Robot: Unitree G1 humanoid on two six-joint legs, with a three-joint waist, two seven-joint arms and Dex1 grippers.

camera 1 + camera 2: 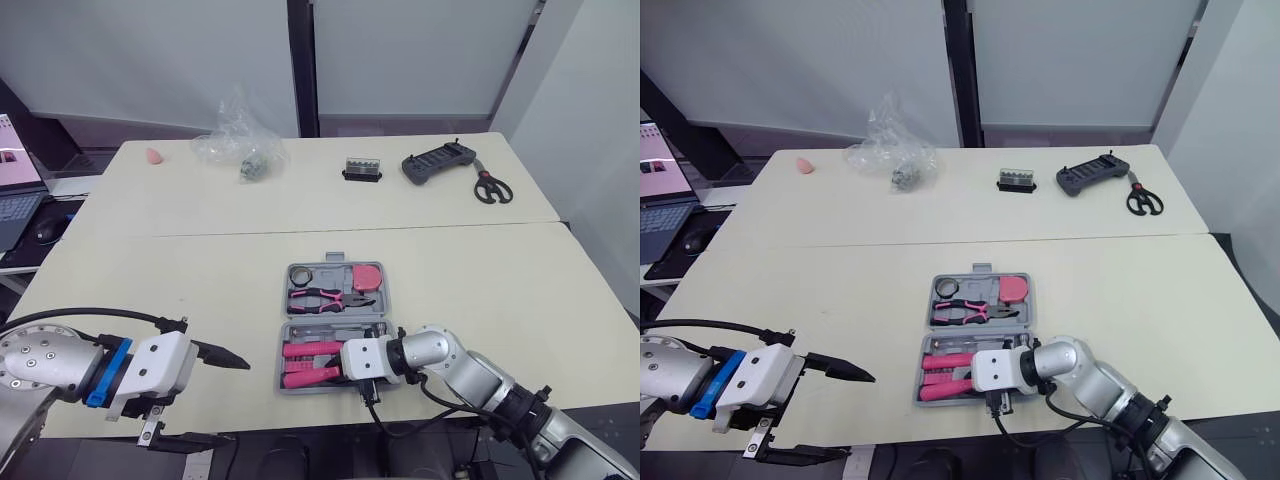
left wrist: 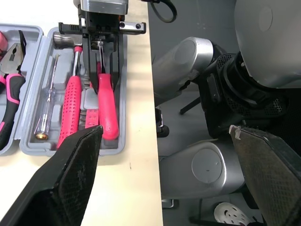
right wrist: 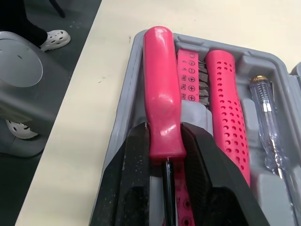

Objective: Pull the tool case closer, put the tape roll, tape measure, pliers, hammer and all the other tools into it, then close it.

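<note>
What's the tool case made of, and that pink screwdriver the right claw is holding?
The tool case looks like grey moulded plastic, matte, with formed slots. The screwdriver has a handle that looks like hard pink plastic, glossy with highlights; its thin dark shaft is probably metal.

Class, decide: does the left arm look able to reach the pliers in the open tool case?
Probably yes. The left gripper hangs open beside the tool case, and the pliers lie uncovered in its far half; the right gripper holds a screwdriver in the near half.

Tool case (image 1: 335,317) near front edge of table (image 1: 150,290), pliers (image 1: 325,297) in far half, screwdriver (image 3: 162,84) in near half
</note>
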